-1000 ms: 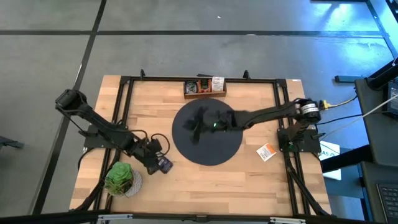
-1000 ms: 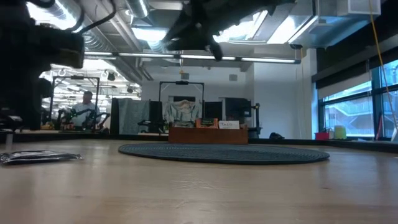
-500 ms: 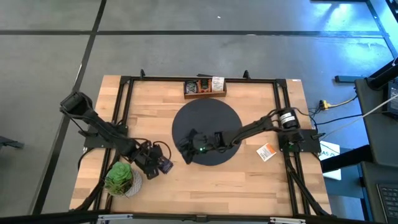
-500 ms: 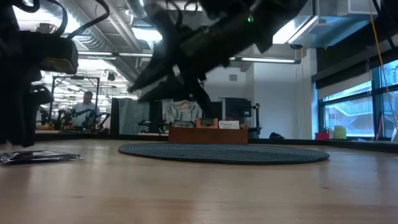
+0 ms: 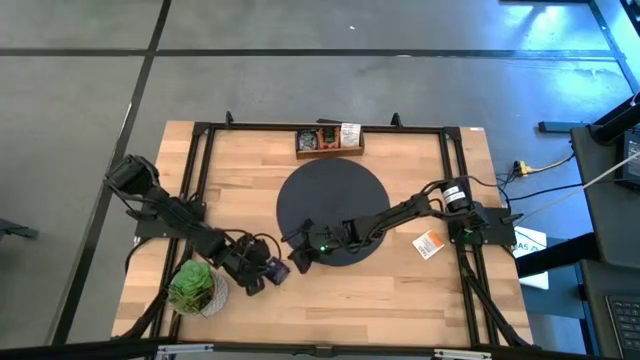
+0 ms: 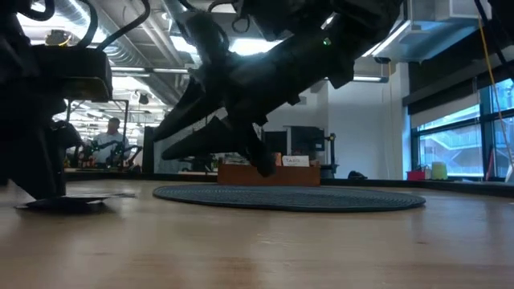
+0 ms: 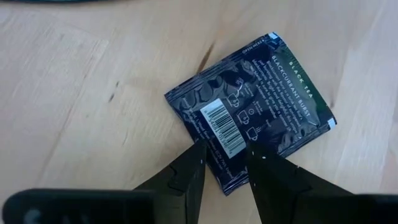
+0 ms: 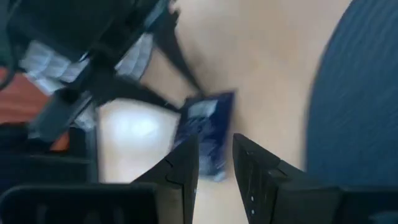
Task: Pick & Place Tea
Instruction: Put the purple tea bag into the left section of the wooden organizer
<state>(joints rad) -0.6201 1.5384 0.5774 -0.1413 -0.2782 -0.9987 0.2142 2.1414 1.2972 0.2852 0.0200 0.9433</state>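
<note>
A dark purple tea packet [image 5: 277, 270] lies flat on the wood near the black round mat's [image 5: 333, 205] near-left rim; it also shows in the low view [image 6: 76, 202]. My left gripper [image 5: 255, 277] is open and low over it, with the packet's [image 7: 249, 112] nearest corner between its fingertips [image 7: 224, 155]. My right gripper [image 5: 299, 256] is open and hovers over the mat's near-left edge, pointing at the packet [image 8: 204, 134]. An orange-and-white packet [image 5: 429, 243] lies on the table to the mat's right. My left gripper comes slanting down from the table's left over the dark packet's nearest corner [image 7: 219, 163], with one fingertip [image 7: 198, 152] on each side of that corner. The packet lies flat on the table. I cannot tell whether the fingertips touch it.
A wooden box [image 5: 328, 141] with more packets stands at the far edge behind the mat. A green leafy plant [image 5: 195, 287] sits near the table's near-left corner, close to my left arm. Bare wood stretches along the near edge. A person [image 6: 110, 138] is in the room beyond.
My right gripper has swung from above the mat's middle toward the near-left and down, ending close to the dark packet. My left gripper has moved a little toward the right and near edge and lowered onto the packet, which has slid slightly to the right.
</note>
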